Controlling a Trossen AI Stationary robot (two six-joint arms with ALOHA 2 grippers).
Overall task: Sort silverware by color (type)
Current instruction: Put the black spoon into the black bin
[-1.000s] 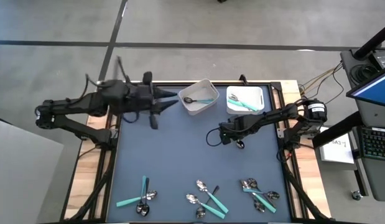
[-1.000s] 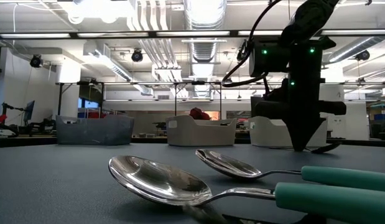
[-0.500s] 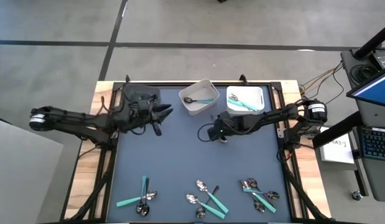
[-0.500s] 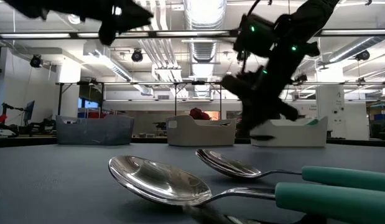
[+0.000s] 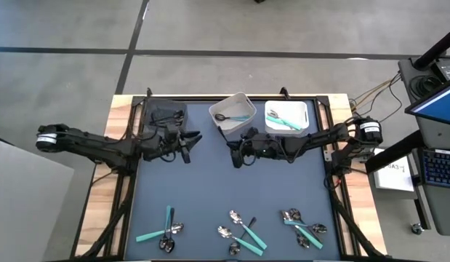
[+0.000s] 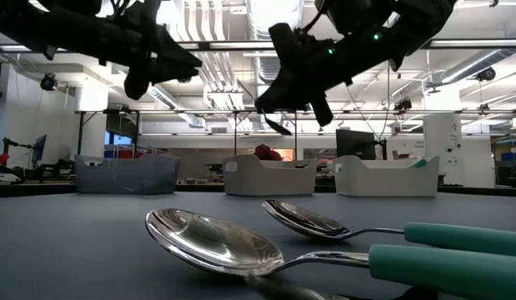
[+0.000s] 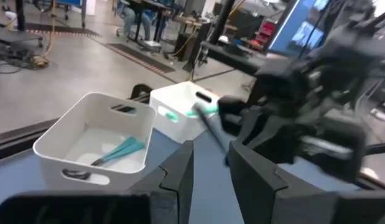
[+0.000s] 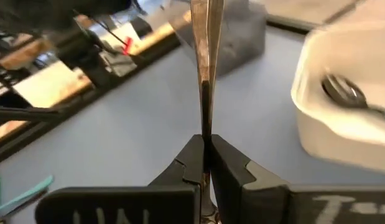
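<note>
My right gripper (image 5: 237,150) hangs above the middle of the dark mat, shut on a dark-handled utensil (image 8: 203,56) that sticks out ahead of its fingers. In the low view this utensil (image 6: 278,126) is well above the table. My left gripper (image 5: 188,138) hovers open a little to the left and faces the right one, with nothing between its fingers (image 7: 180,171). Two white bins (image 5: 233,113) (image 5: 287,116) at the far edge hold a few utensils. Teal-handled and dark-handled silverware lies in three groups (image 5: 166,229) (image 5: 243,231) (image 5: 302,226) near the front edge. My right gripper pinches the utensil's dark handle (image 8: 205,109) between its two fingers. They come nearly level from the table's right and lie along the utensil. It juts straight out ahead of them, seen edge-on, lifted clear of the table.
A dark grey bin (image 5: 163,115) stands at the far left corner of the mat, just behind my left gripper. Two spoons (image 6: 216,242) (image 6: 308,221) lie close in front of the low camera. Bare mat (image 5: 210,185) lies between the grippers and the front groups.
My right gripper has risen off the mat with the utensil, tipped from pointing down to nearly level, and gone toward the table's left edge. My left gripper has come down from high above the far left corner, rolling as it sank, and now hangs level.
</note>
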